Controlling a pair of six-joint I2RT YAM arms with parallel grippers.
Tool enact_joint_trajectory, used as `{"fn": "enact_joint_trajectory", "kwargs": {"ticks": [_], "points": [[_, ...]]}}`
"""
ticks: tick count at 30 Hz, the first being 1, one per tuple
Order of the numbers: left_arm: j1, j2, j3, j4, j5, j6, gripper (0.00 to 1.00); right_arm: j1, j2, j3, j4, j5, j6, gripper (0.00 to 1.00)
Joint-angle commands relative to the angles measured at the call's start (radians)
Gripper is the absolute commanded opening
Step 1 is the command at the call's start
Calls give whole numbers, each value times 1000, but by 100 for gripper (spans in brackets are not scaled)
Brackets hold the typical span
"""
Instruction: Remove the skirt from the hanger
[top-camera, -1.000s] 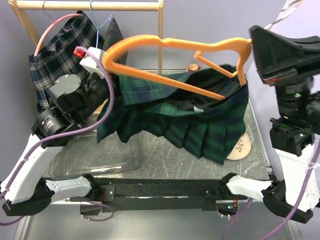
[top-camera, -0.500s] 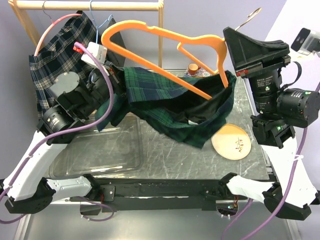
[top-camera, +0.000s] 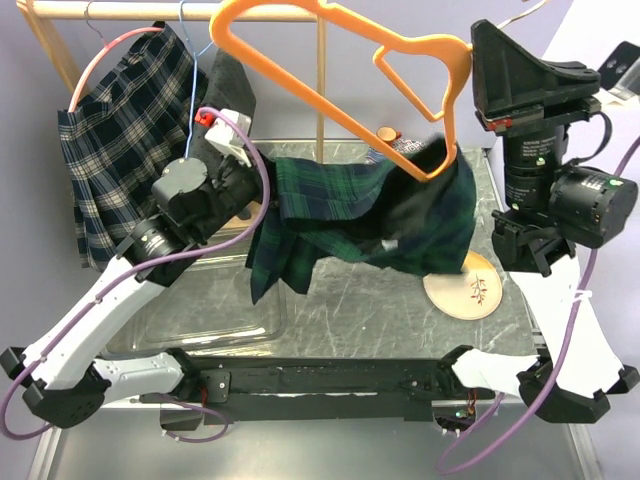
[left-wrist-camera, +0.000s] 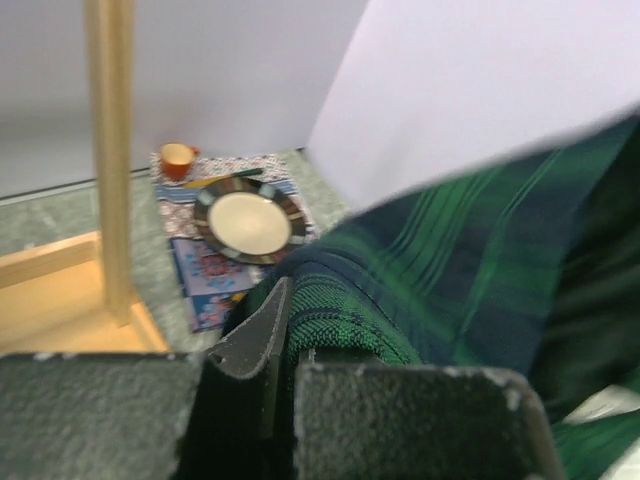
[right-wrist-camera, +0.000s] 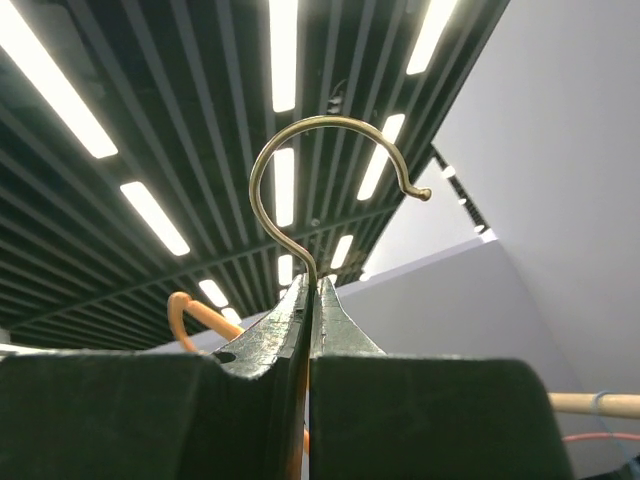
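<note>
Where the hanger (top-camera: 420, 42) sat lower before, it now rides high, skirt (top-camera: 330, 195) trailing. Left gripper (left-wrist-camera: 288, 300): clamped on skirt. Right gripper (right-wrist-camera: 312, 288): pinching hook (right-wrist-camera: 290, 165), that grip shown only in right wrist view.

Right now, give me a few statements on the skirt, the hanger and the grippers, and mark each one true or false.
1. The right gripper is shut on the metal hook of the orange hanger. True.
2. The green skirt lies wholly off the hanger. False: it is draped over the hanger's lower right corner.
3. The left gripper pinches a fold of the green skirt. True.
4. The grey plaid skirt lies on the table. False: it hangs from the wooden rail.
</note>
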Motion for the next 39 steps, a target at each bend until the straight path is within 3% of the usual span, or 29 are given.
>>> {"fn": "enact_joint_trajectory", "kwargs": {"ticks": [1,6,9,14,18,22,25,30,39], "points": [[3,1,90,163,119,-68,1,-1,13,-22,62,30,-129,0],[1,-2,114,224,242,-155,1,-35,-9,-123,96,92,-137,0],[3,1,139,185,205,-131,1,-35,-6,-108,73,92,-122,0],[1,-34,260,69,-9,63,1,-35,-33,-11,-87,50,-186,0],[3,-24,424,-22,-170,225,1,-55,-138,-155,-99,92,-261,0],[3,-5,562,-78,-451,369,1,-78,-216,-279,-128,167,-272,0],[3,-57,533,2,-529,493,1,-81,-274,-344,-127,196,-294,0],[3,-97,598,-41,-662,593,1,-81,-371,-422,-130,233,-291,0],[1,-227,446,-69,-624,563,1,-82,-474,-517,-170,241,-269,0]]}}
